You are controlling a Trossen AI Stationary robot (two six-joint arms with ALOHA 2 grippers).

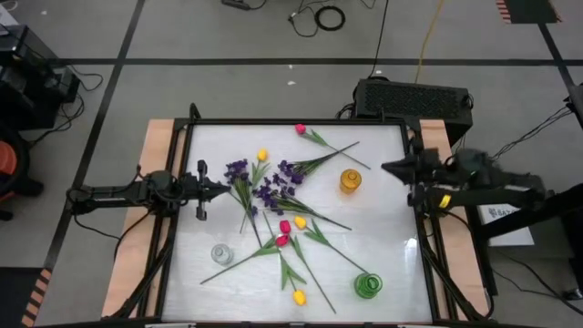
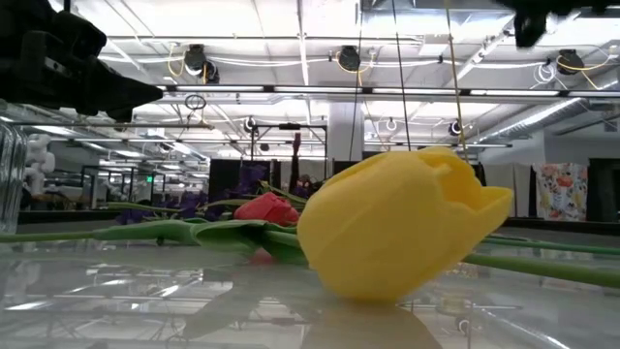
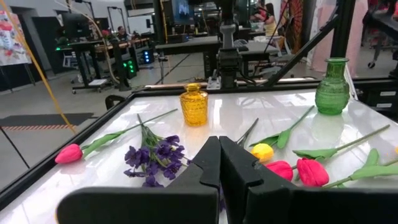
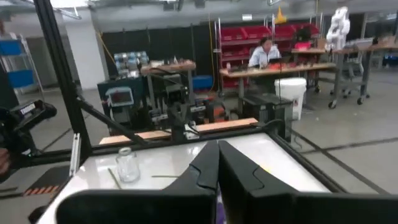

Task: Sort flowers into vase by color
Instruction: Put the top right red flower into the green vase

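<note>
Low view is partly blocked by one yellow tulip [image 2: 402,228]. High view shows flowers [image 1: 273,196] scattered mid-desk [image 1: 383,228], amber vase [image 1: 351,180] far right, green vase [image 1: 367,285] near right, clear jar [image 1: 221,253] near left. Left gripper [image 1: 219,189] and right gripper [image 1: 387,169] hover at the edges, jaws closed, empty.
</note>
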